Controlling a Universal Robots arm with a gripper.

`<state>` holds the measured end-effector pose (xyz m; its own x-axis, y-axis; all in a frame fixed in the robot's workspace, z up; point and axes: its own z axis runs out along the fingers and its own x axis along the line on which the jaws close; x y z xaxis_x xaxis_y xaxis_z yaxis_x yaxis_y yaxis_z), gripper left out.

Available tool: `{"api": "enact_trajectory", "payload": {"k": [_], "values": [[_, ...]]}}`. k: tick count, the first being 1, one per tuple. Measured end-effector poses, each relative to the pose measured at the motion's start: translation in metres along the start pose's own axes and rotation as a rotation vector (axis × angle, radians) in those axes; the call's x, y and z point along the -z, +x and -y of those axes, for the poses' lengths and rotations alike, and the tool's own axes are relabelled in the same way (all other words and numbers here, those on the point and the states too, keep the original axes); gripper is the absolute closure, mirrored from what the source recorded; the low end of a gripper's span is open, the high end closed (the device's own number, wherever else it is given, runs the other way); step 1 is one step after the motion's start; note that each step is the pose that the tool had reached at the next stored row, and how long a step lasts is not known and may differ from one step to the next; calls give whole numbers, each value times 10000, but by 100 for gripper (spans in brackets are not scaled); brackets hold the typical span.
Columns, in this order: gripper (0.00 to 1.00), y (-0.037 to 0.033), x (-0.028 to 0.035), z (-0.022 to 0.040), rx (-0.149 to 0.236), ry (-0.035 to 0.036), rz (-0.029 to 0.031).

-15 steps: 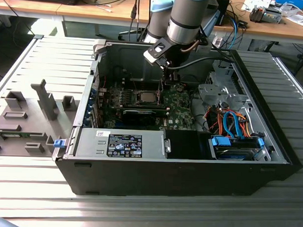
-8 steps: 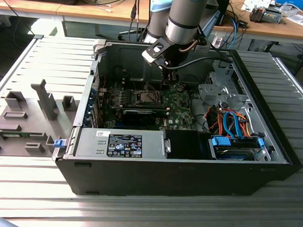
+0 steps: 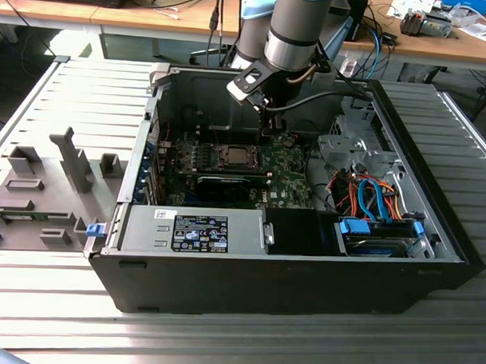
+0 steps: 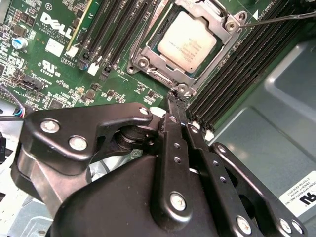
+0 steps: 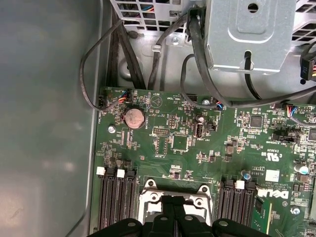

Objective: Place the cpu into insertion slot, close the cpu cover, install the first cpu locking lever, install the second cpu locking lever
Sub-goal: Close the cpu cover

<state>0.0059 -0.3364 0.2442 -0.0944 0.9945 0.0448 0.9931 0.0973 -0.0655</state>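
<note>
The cpu (image 4: 187, 39) (image 3: 233, 155) lies flat in the insertion slot (image 4: 159, 78), silver top up, so the contact field is hidden. The cpu cover (image 4: 224, 47) is down around it as a silvery frame. One thin locking lever (image 4: 281, 18) sticks out sideways from a corner of the socket. A second wire lever (image 4: 143, 37) runs along another side. My gripper (image 4: 177, 98) (image 5: 175, 217) (image 3: 270, 133) is shut, its black fingers pressed together with nothing visible between them. Its tips hover at the socket's corner; I cannot tell whether they touch it.
Black memory slots (image 4: 232, 69) flank the socket on both sides. A black graphics card (image 3: 227, 184), power supply (image 3: 193, 228) and cabled drive cage (image 3: 370, 194) crowd the case. A coin battery (image 5: 134, 118) and metal bracket (image 5: 252, 29) lie beyond the socket. Grey fixtures (image 3: 35, 191) stand outside the case.
</note>
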Motion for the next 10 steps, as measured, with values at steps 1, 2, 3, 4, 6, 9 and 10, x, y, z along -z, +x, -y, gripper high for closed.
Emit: {"api": "enact_trajectory", "payload": {"k": [1,2,3,4,6,9,10], "values": [[89,0,-1,4,0,0,0],[89,1,-3,9,0,0,0],[89,1,-4,12,0,0,0],[89,2,-5,19,0,0,0],[89,2,-8,28,0,0,0],[89,3,-10,33,1,0,0],[89,3,-11,35,0,0,0]]}}
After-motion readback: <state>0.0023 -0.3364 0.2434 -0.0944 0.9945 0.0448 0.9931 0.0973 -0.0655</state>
